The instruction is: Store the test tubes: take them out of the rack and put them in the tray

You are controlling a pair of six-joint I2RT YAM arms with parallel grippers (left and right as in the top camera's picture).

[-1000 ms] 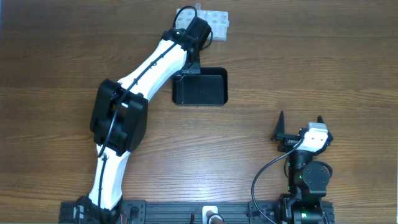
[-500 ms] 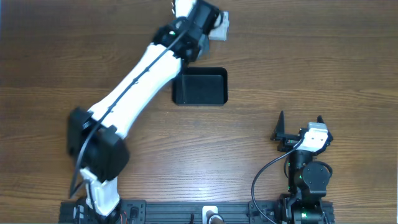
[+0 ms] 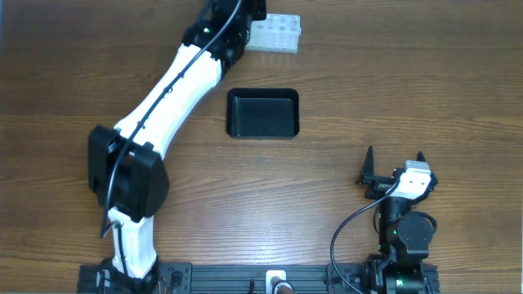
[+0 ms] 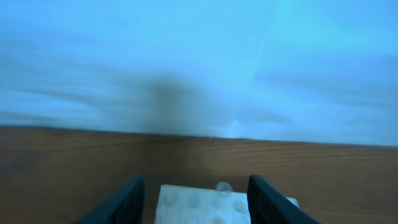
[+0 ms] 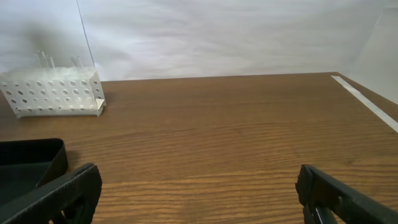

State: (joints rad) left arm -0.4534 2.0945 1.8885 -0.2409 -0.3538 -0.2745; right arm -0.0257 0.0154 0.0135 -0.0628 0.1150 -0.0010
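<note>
**Top view.** Left arm [image 3: 176, 86]: stretched from its base at bottom left across the wooden table [image 3: 425, 73] to the top edge, wrist just beside the rack [image 3: 276, 34]. Rack: white, at the top edge, apart from the black tray [image 3: 232, 114] below it. Right gripper [image 3: 395, 155]: near its own base, jaws spread wide, nothing held.

**Left wrist view.** Left gripper [image 4: 196, 186]: jaws apart with the rack low between the two fingers, nothing gripped. Whether they touch the rack cannot be told. The rim of one of the test tubes [image 4: 222, 186] shows on the rack's top.

**Right wrist view.** Test tubes: clear, upright in the rack, which stands at the table's far side by the wall [image 5: 217, 31]. Tray: one corner shows, near one finger.
</note>
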